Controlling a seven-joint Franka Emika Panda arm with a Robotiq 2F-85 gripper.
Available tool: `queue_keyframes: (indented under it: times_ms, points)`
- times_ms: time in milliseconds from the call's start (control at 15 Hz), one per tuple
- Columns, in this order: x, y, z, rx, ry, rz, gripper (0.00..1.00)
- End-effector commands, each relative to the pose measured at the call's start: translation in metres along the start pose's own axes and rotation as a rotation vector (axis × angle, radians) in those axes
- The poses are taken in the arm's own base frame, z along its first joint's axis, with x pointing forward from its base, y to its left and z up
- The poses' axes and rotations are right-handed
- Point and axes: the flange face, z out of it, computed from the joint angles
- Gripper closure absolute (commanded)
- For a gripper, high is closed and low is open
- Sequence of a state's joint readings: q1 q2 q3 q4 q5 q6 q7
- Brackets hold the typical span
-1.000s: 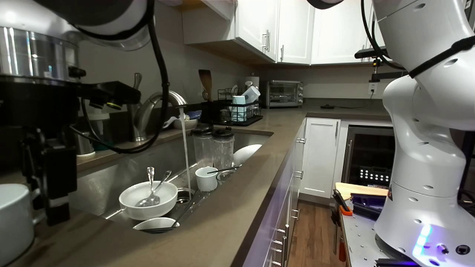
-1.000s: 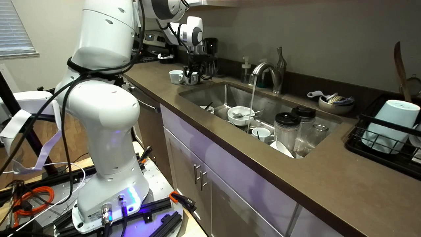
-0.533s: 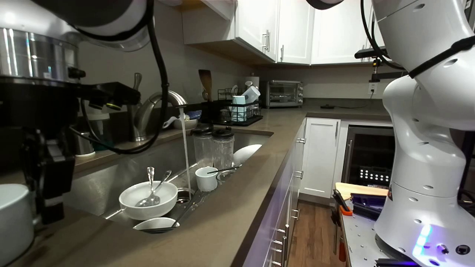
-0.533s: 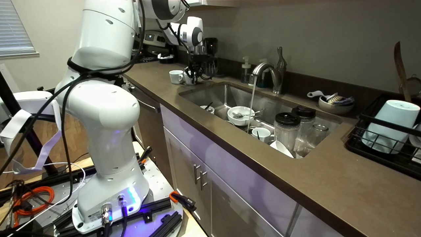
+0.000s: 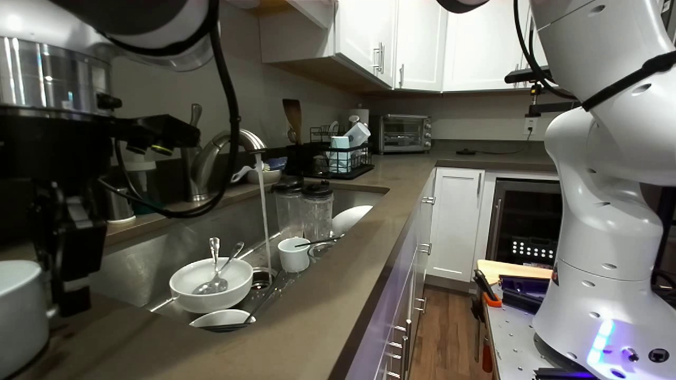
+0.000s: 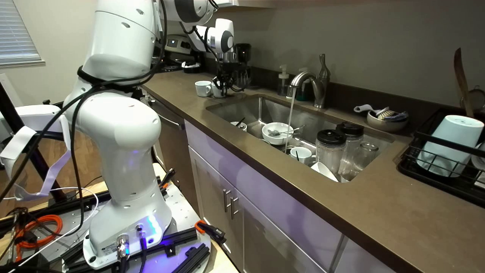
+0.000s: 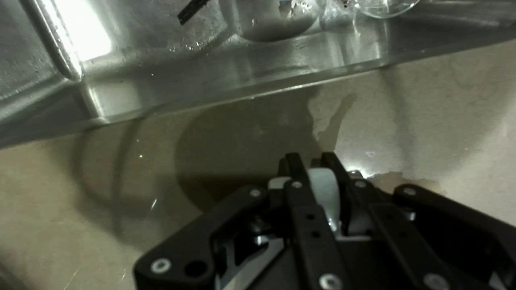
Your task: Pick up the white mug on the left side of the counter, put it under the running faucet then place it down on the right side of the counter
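Observation:
The white mug stands on the counter, at the end beyond the sink. My gripper points down beside it and is shut on its handle; the wrist view has the white handle between the two black fingers. In an exterior view the gripper covers part of the mug. The mug looks upright and rests on the surface. Water runs from the chrome faucet into the sink, seen in both exterior views.
Another white mug stands right beside the held one. The steel sink holds a bowl with spoons, a small cup and lidded clear containers. Soap bottles stand behind; a black dish rack is at the far end.
My gripper's fingers have come together around the mug's handle. The arm has hardly moved, and the mug stays in place.

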State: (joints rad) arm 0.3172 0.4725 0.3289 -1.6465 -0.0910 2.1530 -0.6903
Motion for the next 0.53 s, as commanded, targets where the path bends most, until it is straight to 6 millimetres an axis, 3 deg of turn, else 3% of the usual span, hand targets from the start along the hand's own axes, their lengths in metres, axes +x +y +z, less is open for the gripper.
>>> queue_keyframes:
  times_ms: [0, 467]
  points:
    - [0.001, -0.01, -0.023, -0.001, -0.013, -0.01, 0.94]
    - [-0.006, -0.024, -0.047, -0.011, -0.06, 0.008, 0.94]
